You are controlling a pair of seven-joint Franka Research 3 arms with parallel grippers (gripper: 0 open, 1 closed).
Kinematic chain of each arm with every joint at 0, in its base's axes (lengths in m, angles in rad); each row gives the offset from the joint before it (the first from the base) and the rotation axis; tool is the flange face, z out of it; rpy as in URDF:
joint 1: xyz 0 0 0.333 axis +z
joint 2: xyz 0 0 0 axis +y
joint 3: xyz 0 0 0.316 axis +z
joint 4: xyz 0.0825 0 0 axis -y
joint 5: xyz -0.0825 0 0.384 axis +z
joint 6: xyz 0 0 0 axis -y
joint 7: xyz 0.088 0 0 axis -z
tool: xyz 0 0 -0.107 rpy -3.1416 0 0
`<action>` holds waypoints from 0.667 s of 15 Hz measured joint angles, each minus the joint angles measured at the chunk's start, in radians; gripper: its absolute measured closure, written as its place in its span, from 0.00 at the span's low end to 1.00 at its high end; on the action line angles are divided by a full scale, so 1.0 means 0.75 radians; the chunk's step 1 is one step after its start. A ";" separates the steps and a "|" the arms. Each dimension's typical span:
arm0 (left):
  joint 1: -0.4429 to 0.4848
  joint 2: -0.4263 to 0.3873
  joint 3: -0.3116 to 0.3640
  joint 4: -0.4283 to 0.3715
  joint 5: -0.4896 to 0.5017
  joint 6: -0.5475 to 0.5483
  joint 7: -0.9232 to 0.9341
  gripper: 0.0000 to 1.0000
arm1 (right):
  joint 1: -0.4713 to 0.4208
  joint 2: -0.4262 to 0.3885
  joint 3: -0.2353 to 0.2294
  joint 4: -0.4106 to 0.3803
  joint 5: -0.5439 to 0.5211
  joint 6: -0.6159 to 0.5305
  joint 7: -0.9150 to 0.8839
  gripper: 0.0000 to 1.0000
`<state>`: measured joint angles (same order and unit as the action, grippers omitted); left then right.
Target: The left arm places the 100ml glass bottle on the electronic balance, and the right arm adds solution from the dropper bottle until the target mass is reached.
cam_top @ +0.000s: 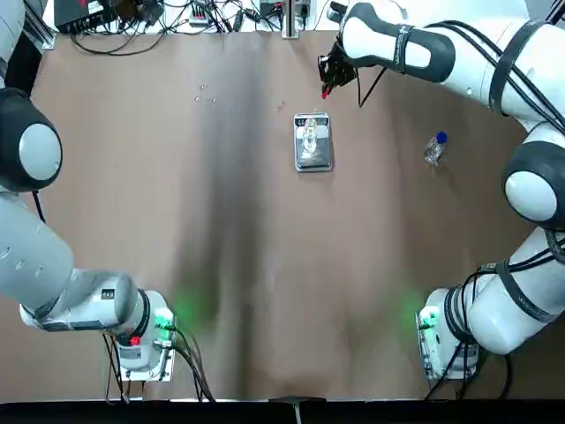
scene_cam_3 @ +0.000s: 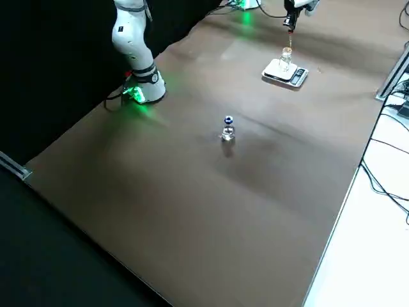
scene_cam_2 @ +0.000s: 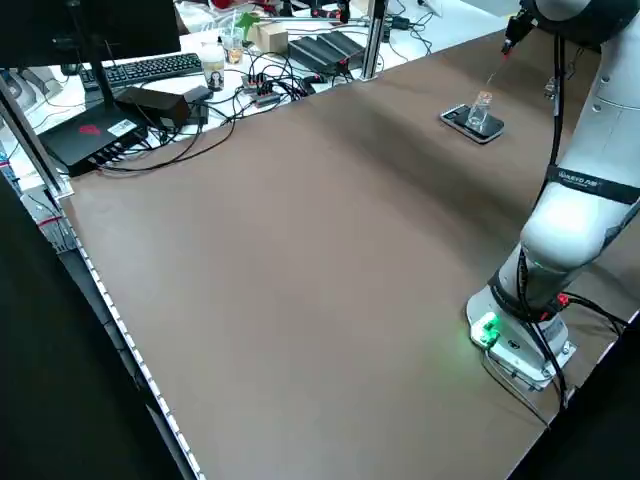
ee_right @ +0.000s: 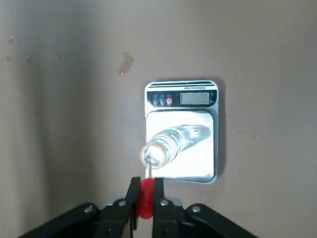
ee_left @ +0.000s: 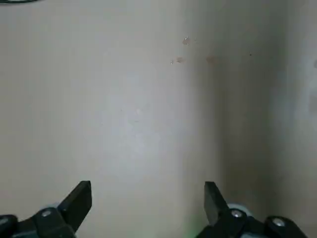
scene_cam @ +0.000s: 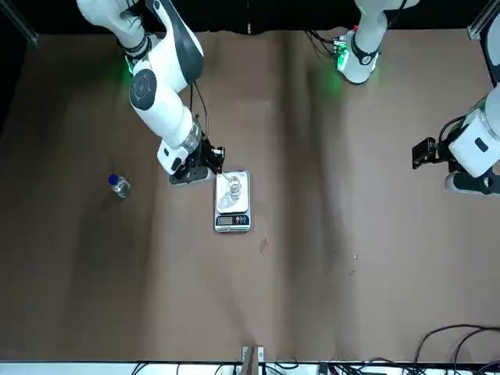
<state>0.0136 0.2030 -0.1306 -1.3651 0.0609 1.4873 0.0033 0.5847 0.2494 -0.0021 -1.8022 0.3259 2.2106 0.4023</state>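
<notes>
- Right wrist view: right gripper (ee_right: 145, 188) pinches the red dropper bulb (ee_right: 147, 198), tip over the glass bottle (ee_right: 161, 148).
- Over-squeezing could overshoot the target.

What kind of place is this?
Likely a robotics lab: two arms bolted to one table, a balance with a glass bottle on its pan, and a monitor with keyboard behind.
</notes>
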 joint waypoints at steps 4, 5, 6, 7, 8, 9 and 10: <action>0.000 0.000 0.000 0.000 0.000 0.000 0.000 0.00 | 0.016 0.030 0.000 0.000 -0.018 0.031 0.000 0.85; 0.000 0.000 0.000 0.000 0.000 0.000 0.000 0.00 | 0.019 0.034 0.000 0.000 -0.019 0.034 0.000 0.85; 0.000 0.000 0.000 0.000 0.000 0.000 0.000 0.00 | 0.021 0.036 0.000 0.000 -0.020 0.035 0.000 0.86; 0.000 0.000 0.000 0.000 0.000 0.000 0.000 0.00 | 0.021 0.038 0.000 0.000 -0.021 0.035 0.000 0.86; 0.000 0.000 0.000 0.000 0.000 0.000 0.000 0.00 | 0.021 0.039 0.000 0.000 -0.021 0.035 0.000 0.86; 0.000 0.000 0.000 0.000 0.000 0.000 0.000 0.00 | 0.021 0.040 0.000 0.000 -0.022 0.035 0.000 0.86; 0.000 0.000 0.000 0.000 0.000 0.000 0.000 0.00 | 0.021 0.042 0.000 0.000 -0.023 0.035 0.000 0.86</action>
<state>0.0136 0.2030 -0.1303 -1.3651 0.0609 1.4873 0.0031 0.6004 0.2811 -0.0024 -1.8022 0.3088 2.2370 0.4024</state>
